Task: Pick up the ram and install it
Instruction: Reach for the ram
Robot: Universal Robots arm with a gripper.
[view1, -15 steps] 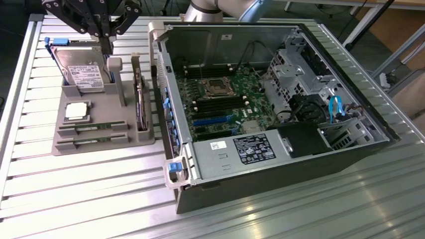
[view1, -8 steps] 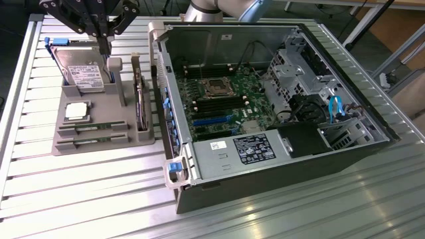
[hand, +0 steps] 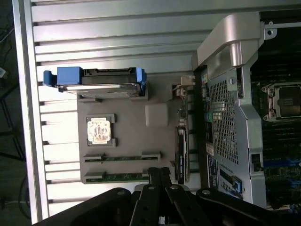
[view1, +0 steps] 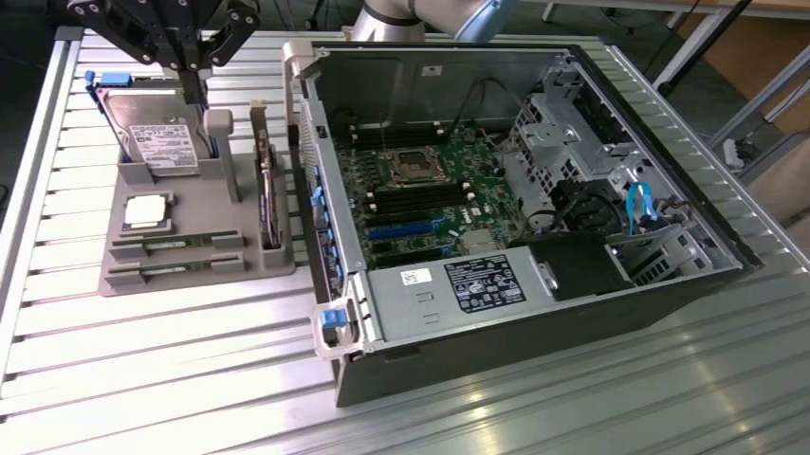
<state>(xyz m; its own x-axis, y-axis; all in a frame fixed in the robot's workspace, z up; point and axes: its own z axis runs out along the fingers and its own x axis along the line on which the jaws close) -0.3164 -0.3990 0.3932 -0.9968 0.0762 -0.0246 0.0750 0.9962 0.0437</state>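
Little is done so far. Both ram sticks (view1: 177, 244) sit in their slots on the grey tray (view1: 209, 213), at the lower left of the exterior view. The gripper (view1: 193, 90) hangs clenched and empty above the hard drive (view1: 155, 133) at upper left. Pickup and seating on the motherboard (view1: 424, 204) both remain.

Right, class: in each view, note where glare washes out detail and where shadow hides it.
Exterior view: glare streaks the ribbed table and whitens the processor chip; wrist view: the same chip glares too, while the motherboard sits in shadow.
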